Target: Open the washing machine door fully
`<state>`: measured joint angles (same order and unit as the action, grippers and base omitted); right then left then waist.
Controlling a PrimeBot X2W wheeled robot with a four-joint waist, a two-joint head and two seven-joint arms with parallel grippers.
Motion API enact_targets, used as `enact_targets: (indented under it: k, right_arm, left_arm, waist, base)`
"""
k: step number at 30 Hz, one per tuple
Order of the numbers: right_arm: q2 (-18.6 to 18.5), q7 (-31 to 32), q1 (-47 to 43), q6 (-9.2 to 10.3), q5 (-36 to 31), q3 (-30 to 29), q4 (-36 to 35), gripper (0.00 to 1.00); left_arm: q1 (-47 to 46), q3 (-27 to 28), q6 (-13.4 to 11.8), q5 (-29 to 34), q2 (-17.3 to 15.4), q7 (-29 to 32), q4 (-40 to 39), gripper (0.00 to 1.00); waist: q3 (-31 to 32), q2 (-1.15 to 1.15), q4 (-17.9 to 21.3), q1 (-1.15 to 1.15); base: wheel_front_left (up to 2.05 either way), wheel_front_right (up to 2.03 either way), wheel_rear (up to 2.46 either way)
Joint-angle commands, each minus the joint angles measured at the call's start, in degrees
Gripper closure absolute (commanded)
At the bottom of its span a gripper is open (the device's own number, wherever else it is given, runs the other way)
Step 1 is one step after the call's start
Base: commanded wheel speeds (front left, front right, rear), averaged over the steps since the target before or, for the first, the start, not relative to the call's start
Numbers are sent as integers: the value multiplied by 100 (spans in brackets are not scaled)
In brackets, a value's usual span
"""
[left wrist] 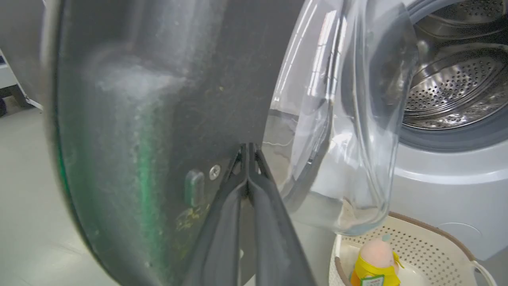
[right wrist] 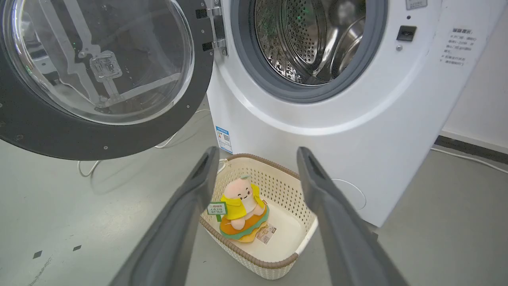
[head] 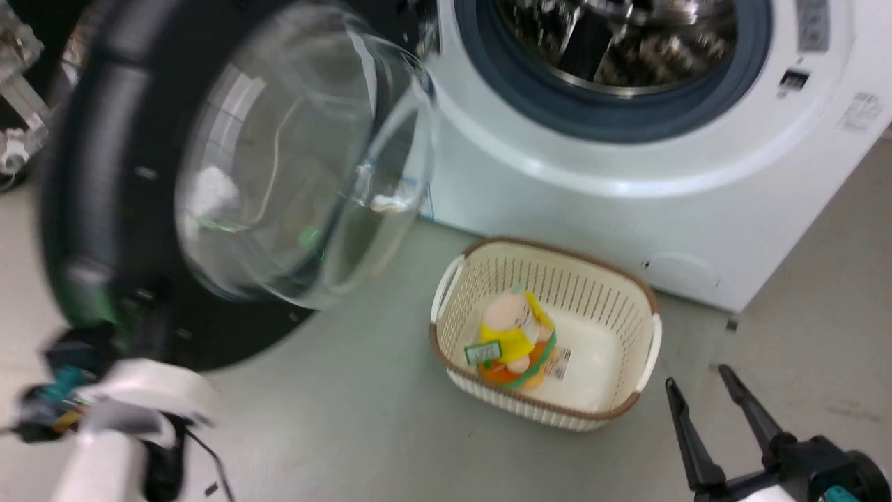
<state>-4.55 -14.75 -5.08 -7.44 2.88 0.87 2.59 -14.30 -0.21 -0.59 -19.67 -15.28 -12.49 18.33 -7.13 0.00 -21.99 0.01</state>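
Observation:
The washing machine (head: pixel 592 195) stands with its steel drum (right wrist: pixel 309 39) exposed. Its door (head: pixel 104 174) is swung out to the left on the hinge (right wrist: pixel 216 28), the clear glass bowl (head: pixel 300 153) bulging toward me. In the left wrist view my left gripper (left wrist: pixel 248 147) is shut, its tips resting against the door's (left wrist: pixel 158 99) black inner face beside a screw. My pale left forearm (head: pixel 139 404) shows below the door's rim. My right gripper (head: pixel 697 380) hangs open over the floor at the lower right, nothing between its fingers (right wrist: pixel 186 214), pointing toward the machine (right wrist: pixel 317 139).
A cream basket (head: pixel 627 293) with a plush toy (head: pixel 516 335) sits on the floor just in front of the machine, to the right of the open door. A white cable (right wrist: pixel 91 171) lies on the floor below the door. A wall (right wrist: pixel 484 99) closes the right.

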Motion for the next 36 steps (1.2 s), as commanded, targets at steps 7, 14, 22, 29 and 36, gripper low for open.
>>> enact_targets:
  k: [7,14,22,29,36]
  right_arm:
    - [-250,-25,293,-5,-70,21,-8,0]
    - [-353,-25,392,-5,-83,10,8,0]
    - [-295,-25,398,-5,-73,-9,68,0]
    - [-115,-25,269,-5,-4,-215,-127,0]
    - [45,-25,87,-5,-21,-427,-425,0]
  left_arm:
    - [-792,812,-48,-450,-598,-133,798,100]
    - [-1251,1000,160,-579,-826,-212,1453,100]
    - [-1290,968,280,-351,-714,-248,1532,100]
    - [-534,772,441,71,-217,-250,577,100]
    - [474,376,577,336,473,-250,-391,100]
  waist:
    - [-631,0,61,-1]
    - [-777,0,143,-1]
    - [-476,0,247,-1]
    - [148,0,482,-1]
    - [712,0,915,-1]
  base:
    - [0,0,0]
    - [0,0,0]
    - [0,0,0]
    - [0,0,0]
    - [0,0,0]
